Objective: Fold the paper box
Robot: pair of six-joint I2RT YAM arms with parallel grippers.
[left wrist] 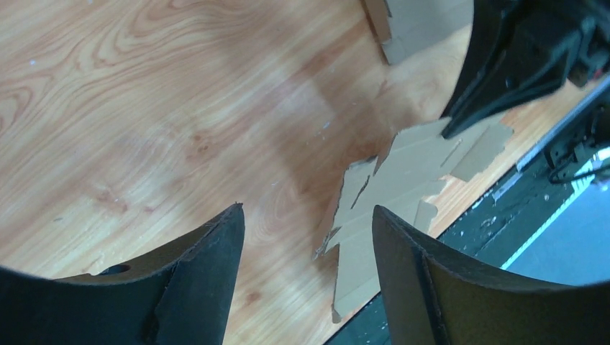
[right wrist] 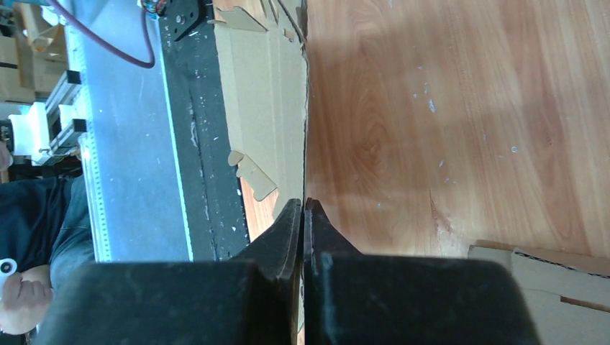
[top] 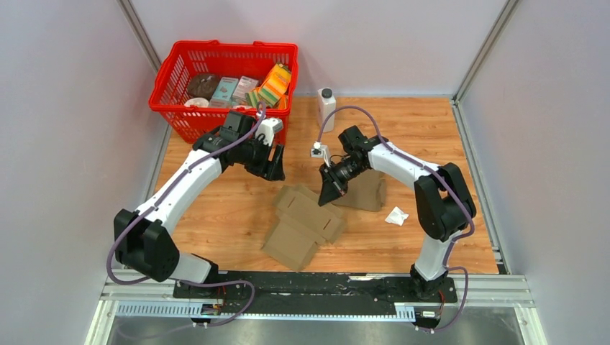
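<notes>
Cardboard box (top: 302, 226), pinched in right end effector (top: 330, 197)

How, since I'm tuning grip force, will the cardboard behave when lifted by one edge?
Probably light: the cardboard is a thin flat sheet. Likely to hinge at its creases rather than stay rigid, given its scored flaps. The right gripper, shut on one flap, suggests a light pinch suffices.

The left end effector (left wrist: 308, 210) gapes above the wooden bench (left wrist: 144, 108); beyond it lies the paper box (left wrist: 403, 180) (flat, unfolded), its edge touched by the right end effector (left wrist: 453, 128).
</notes>
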